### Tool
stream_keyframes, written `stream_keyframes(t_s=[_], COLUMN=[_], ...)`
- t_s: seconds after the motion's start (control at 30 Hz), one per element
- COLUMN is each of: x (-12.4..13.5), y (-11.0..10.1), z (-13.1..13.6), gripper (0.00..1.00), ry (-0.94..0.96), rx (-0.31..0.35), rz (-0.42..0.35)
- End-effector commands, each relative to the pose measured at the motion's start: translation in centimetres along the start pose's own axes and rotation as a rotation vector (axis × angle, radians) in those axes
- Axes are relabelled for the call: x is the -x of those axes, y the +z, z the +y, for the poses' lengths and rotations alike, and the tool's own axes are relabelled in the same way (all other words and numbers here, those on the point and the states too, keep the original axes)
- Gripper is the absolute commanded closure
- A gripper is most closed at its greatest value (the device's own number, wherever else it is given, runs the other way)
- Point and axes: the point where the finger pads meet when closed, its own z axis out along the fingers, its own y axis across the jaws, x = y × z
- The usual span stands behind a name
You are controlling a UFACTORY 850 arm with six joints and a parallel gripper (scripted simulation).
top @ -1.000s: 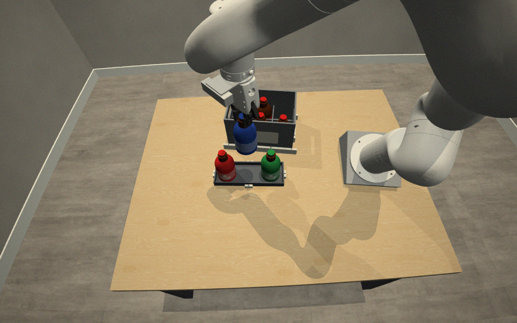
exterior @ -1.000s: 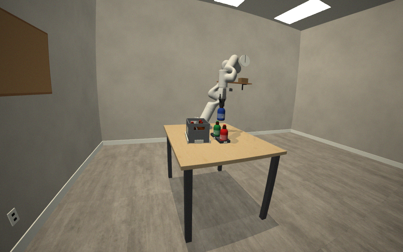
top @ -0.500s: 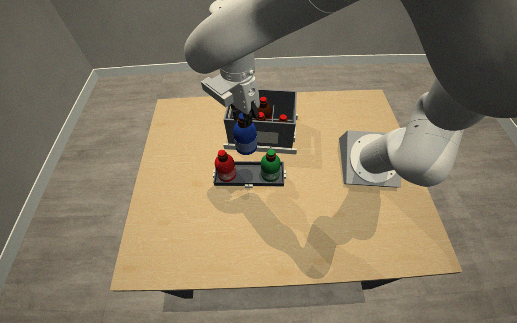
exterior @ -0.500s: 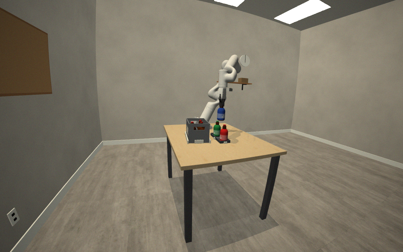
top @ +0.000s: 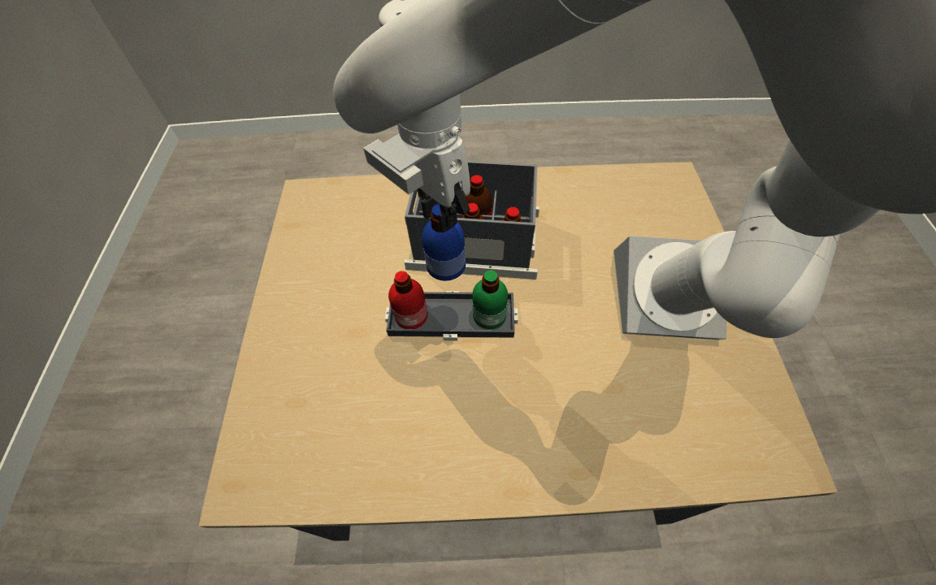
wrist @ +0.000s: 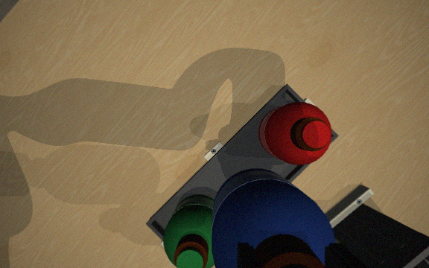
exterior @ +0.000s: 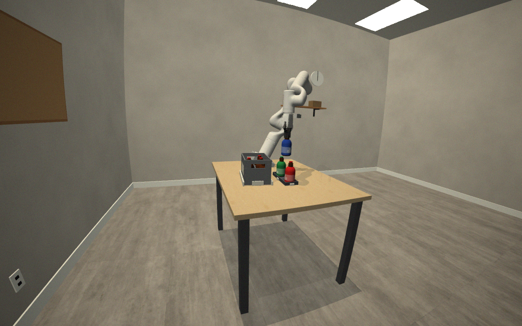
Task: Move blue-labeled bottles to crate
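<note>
My gripper (top: 442,218) (exterior: 287,135) is shut on the neck of the blue bottle (top: 444,244) (exterior: 286,147) (wrist: 270,212) and holds it upright in the air above the tray (top: 449,332) (wrist: 203,175). A red bottle (top: 407,301) (exterior: 290,173) (wrist: 293,134) and a green bottle (top: 489,299) (exterior: 281,168) (wrist: 190,227) stand at the tray's two ends, with a bare space between them. The grey crate (top: 518,244) (exterior: 257,174) stands level behind the tray. Three red-capped brown bottles show in it. My gripper and the blue bottle hide its left part in the top view.
White brackets sit along the crate's base (top: 522,272) and at the tray's sides (top: 449,336). The robot's base (top: 634,323) is bolted to the table (top: 355,436) on the right. The crate walls stand higher than the tray's rim.
</note>
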Motion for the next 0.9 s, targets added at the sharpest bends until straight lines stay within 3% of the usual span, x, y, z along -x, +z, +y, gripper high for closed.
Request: stream_keyframes(t_s=[0.0, 0.87], x=[-0.04, 0.37], y=[-0.09, -0.09], z=[0.05, 0.18], gripper=[1.00, 1.00], ry=[-0.001, -0.001], rx=[0.002, 0.002], rz=[0.001, 0.001])
